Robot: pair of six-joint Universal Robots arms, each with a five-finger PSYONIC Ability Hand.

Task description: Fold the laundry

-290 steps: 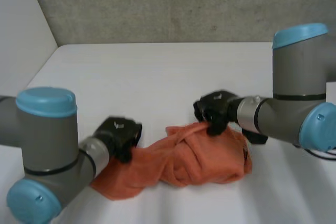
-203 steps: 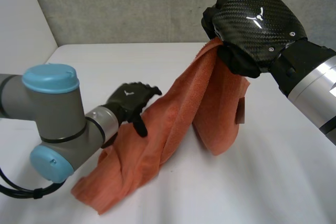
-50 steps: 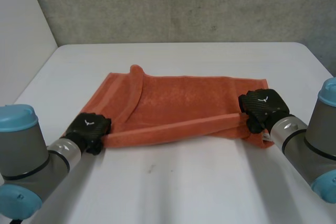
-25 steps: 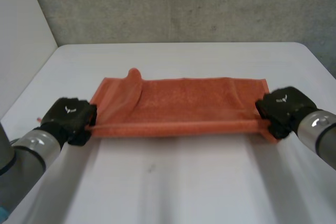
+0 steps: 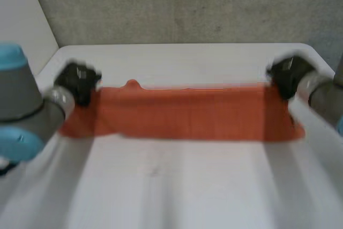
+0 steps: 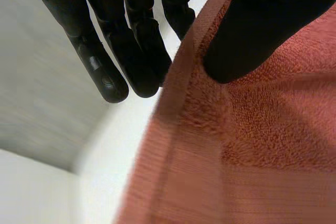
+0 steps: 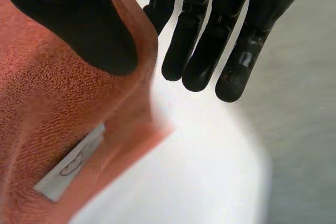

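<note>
White table (image 5: 177, 186) under an orange towel (image 5: 187, 113) stretched between the left hand (image 5: 77, 81) and right hand (image 5: 286, 76), each pinching an end between thumb and fingers. Even tension and matched edges should square the fold.

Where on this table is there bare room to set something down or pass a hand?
Free: the wide stretch of table between the near edge of the orange towel and the robot, and a narrower strip between its far edge and the wall. Crowded: the towel's two ends, where the left hand and right hand each pinch a corner.
</note>
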